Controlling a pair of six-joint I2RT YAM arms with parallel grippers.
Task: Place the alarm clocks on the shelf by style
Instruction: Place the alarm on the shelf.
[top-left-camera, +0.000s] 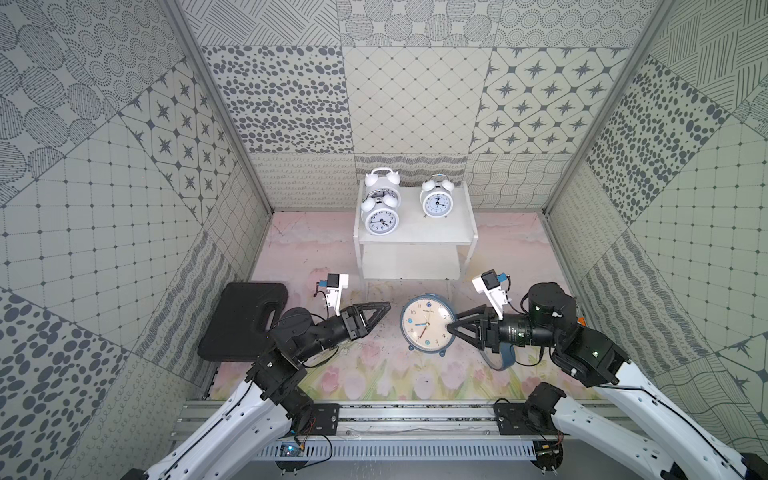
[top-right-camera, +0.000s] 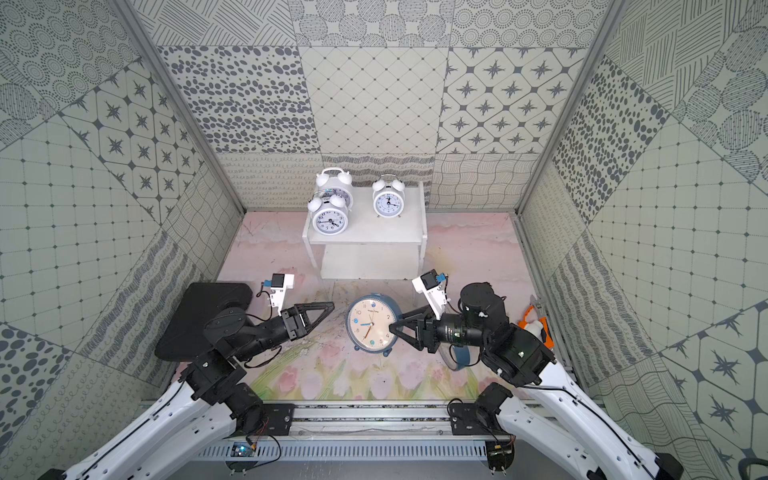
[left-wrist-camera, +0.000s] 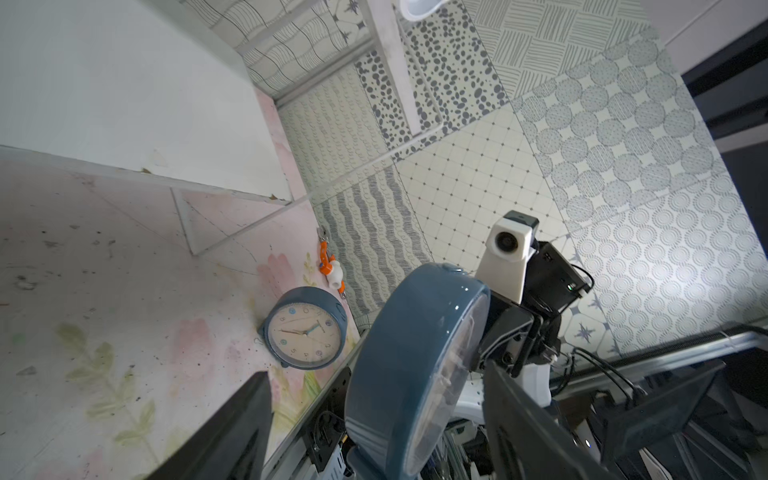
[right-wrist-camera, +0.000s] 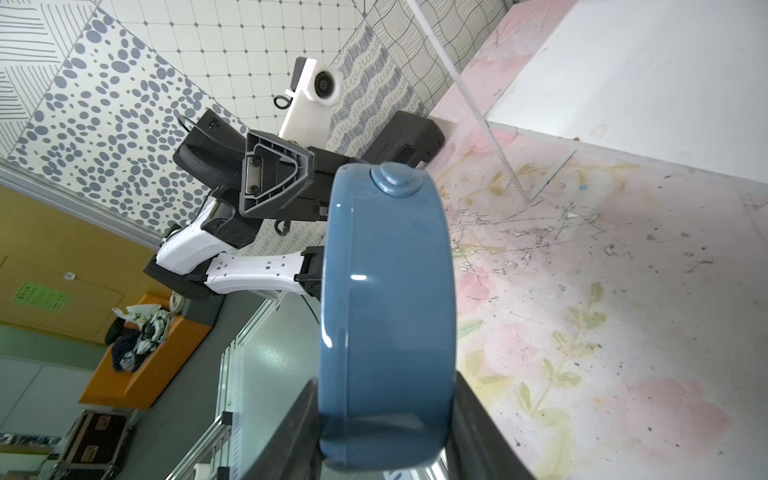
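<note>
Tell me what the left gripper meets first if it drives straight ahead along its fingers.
Most likely the blue alarm clock gripped by the right gripper. It sits just ahead of the open left gripper, with a gap between them. Exact height alignment is hard to judge.

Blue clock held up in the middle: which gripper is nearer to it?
Right. The right gripper grips the blue clock by its rim; the left gripper stands open off its opposite side, not touching.
</note>
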